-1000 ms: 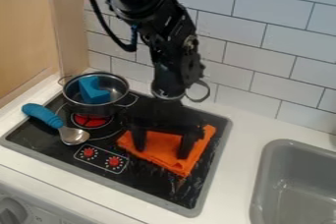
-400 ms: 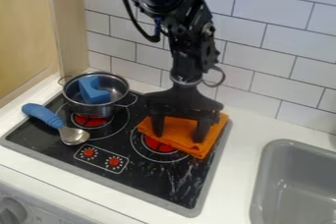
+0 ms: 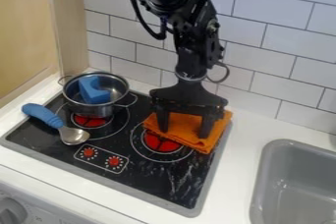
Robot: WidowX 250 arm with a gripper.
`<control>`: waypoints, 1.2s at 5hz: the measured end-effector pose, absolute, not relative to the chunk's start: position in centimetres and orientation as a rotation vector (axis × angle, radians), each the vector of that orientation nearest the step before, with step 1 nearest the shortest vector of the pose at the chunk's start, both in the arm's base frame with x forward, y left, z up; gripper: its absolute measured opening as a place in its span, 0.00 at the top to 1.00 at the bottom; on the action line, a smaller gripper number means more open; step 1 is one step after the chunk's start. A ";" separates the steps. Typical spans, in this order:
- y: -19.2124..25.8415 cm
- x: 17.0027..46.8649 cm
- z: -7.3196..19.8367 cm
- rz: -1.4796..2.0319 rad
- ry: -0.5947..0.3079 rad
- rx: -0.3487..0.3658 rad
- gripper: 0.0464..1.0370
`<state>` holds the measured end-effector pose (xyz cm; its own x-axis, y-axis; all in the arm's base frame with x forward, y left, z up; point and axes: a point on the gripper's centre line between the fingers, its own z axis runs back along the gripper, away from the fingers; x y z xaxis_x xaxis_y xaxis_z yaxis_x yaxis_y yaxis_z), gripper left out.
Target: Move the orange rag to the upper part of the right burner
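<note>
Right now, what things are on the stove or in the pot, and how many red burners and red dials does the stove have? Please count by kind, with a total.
Orange rag: 1
Metal pot: 1
Blue block: 1
Blue-handled spoon: 1
Red burners: 2 (left burner, right burner)
Red dials: 2
Total: 8

The black arm (image 3: 187,21) slants down from the top; its claw (image 3: 184,133) points downward, fingers (image 3: 163,121) apart.

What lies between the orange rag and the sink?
Past the orange rag, the camera view shows the stove's grey rim, then a bare stretch of white counter up to the sink.
</note>
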<state>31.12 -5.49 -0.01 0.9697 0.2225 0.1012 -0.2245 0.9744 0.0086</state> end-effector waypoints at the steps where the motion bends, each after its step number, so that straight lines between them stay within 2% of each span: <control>1: -5.5 31.2 0.1 0.213 -0.097 0.021 0.04; 3: -5.3 31.7 0.5 0.212 -0.095 0.014 0.04; 4: -5.3 32.2 1.7 0.213 -0.125 -0.001 0.04; 6: -5.7 32.8 6.7 0.232 -0.231 -0.096 0.04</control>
<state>32.78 -5.74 6.75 0.9470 0.2384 0.2151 -0.2166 0.9688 -0.1204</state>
